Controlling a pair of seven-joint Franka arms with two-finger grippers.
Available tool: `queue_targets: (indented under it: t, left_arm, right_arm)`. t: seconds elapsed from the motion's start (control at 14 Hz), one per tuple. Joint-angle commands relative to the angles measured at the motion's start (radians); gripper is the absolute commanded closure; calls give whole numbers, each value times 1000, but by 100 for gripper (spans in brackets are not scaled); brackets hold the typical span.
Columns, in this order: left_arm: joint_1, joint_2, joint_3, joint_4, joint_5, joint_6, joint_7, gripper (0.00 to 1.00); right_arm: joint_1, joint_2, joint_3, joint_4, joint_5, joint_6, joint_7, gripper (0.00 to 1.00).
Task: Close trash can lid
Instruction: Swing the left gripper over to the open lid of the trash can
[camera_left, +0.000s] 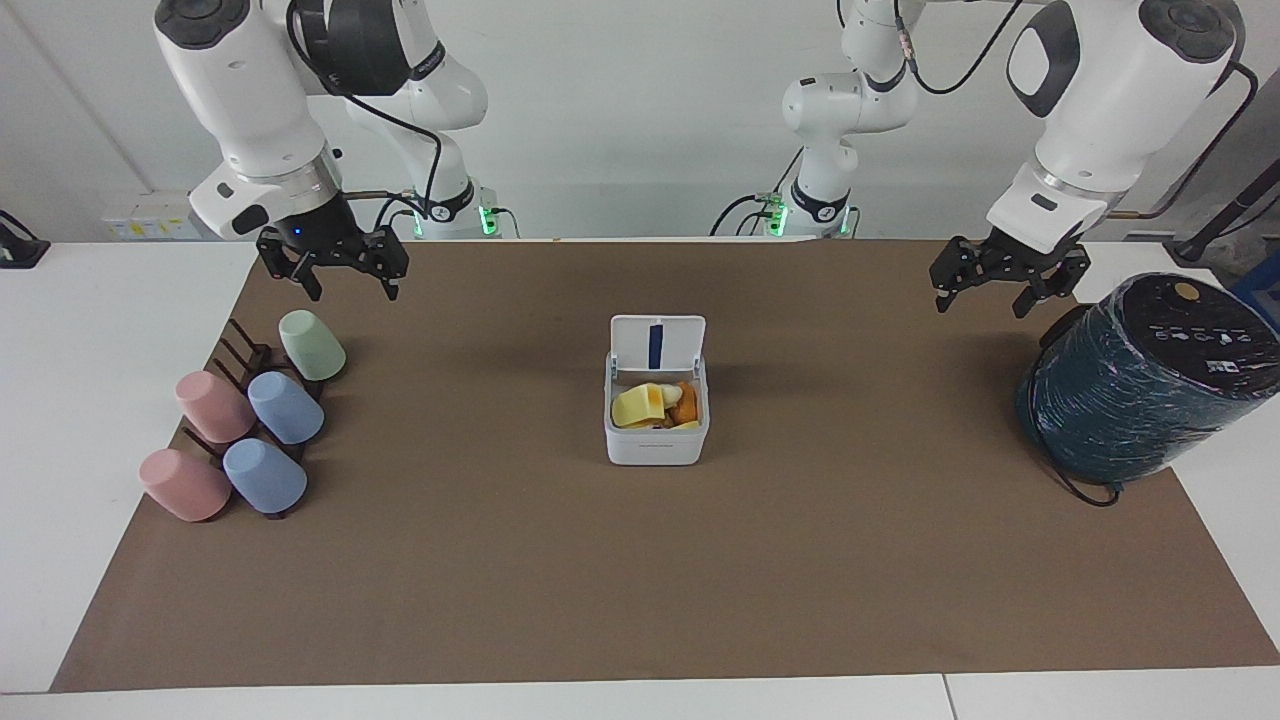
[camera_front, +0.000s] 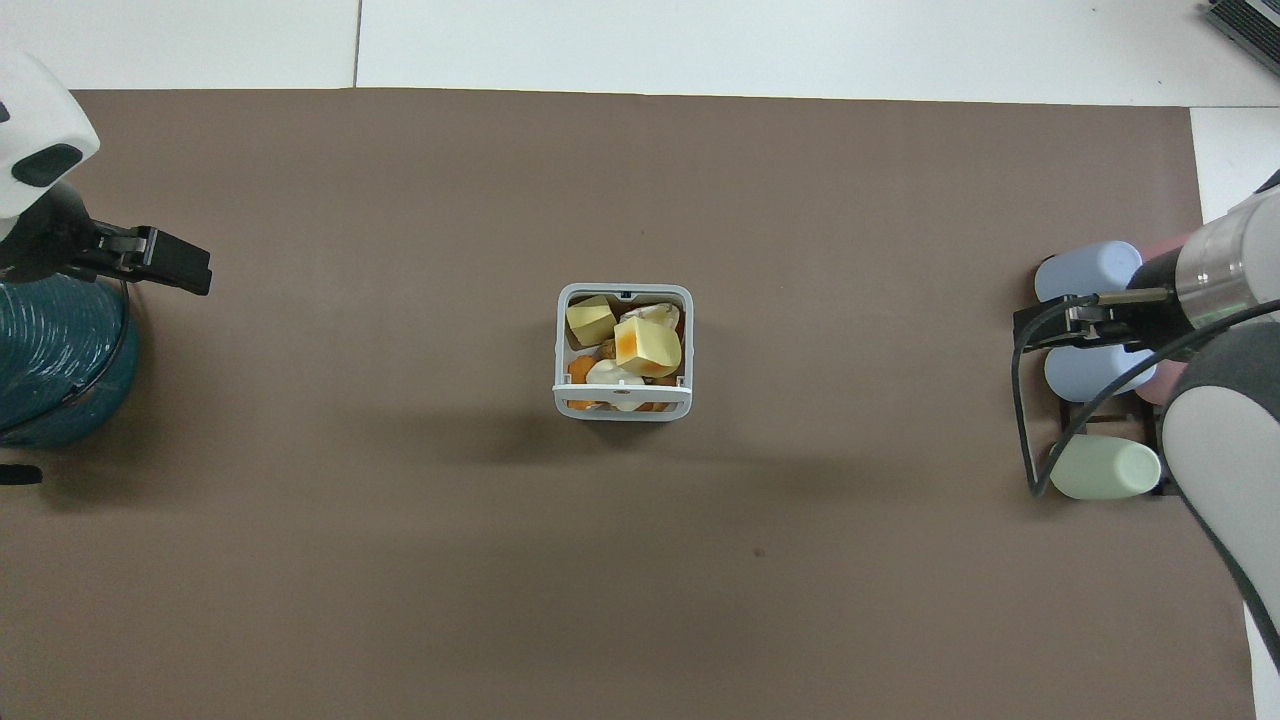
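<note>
The small white trash can (camera_left: 655, 445) stands in the middle of the brown mat, holding yellow and orange pieces; it also shows in the overhead view (camera_front: 622, 410). Its lid (camera_left: 657, 345) stands open and upright on the side nearer to the robots, with the blue strip on its underside showing. In the overhead view the lid (camera_front: 622, 387) is seen edge-on. My right gripper (camera_left: 347, 287) hangs open and empty over the mat next to the cup rack. My left gripper (camera_left: 983, 300) hangs open and empty beside the teal cylinder. Both are well away from the can.
A large dark teal wrapped cylinder (camera_left: 1140, 390) stands upright at the left arm's end of the table, also in the overhead view (camera_front: 50, 360). A dark rack with several pastel cups (camera_left: 250, 425) stands at the right arm's end, also in the overhead view (camera_front: 1100, 470).
</note>
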Motion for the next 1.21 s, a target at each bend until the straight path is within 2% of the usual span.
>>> queue_targets:
  t: [0.0, 0.21, 0.43, 0.86, 1.0, 1.14]
  left_arm:
    - [-12, -34, 7, -44, 27, 22, 2, 0]
    - [-13, -34, 6, -44, 27, 26, -6, 0]
    - [-77, -38, 6, -54, 25, 26, -33, 0]
    - [-274, -143, 3, -266, 16, 120, -318, 0]
    - [-343, -181, 1, -341, 0, 141, -361, 29]
    - [-416, -219, 1, -424, -22, 215, -482, 49]
  right_arm:
    - [-15, -12, 8, -13, 2, -2, -26, 0]
    - [-13, -12, 8, -14, 2, -2, -25, 0]
    - [-15, -12, 8, -13, 2, -2, -26, 0]
    - [-15, -12, 8, -13, 2, -2, -26, 0]
    - [-15, -14, 8, -13, 2, -2, -26, 0]
    - [-13, -12, 8, -13, 2, -2, -25, 0]
